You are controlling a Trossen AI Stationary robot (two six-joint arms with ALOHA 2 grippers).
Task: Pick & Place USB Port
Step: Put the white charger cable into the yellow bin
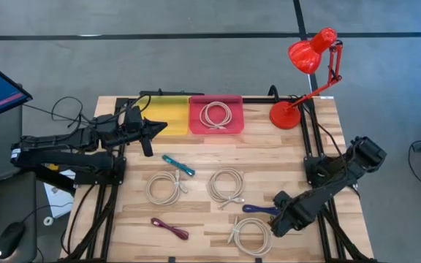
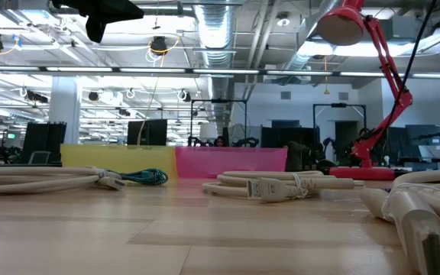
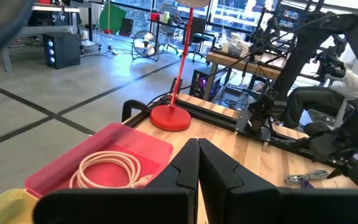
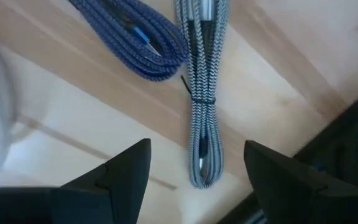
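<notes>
Wooden table point(image 1: 196, 201) holds several cables; one already lies in the pink bin point(image 1: 215, 115). Right gripper point(image 4: 194, 171) hovers spread above a grey cable point(image 4: 202, 93), not yet grasping. Left gripper point(image 1: 146, 131) waits clenched.

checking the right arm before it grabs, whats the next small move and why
Probably lower the right gripper straight down and close. Its jaws stand open over the grey braided cable bundle, which lies on the table between the two fingers, beside the blue braided cable. The left gripper waits shut near the bins.
</notes>
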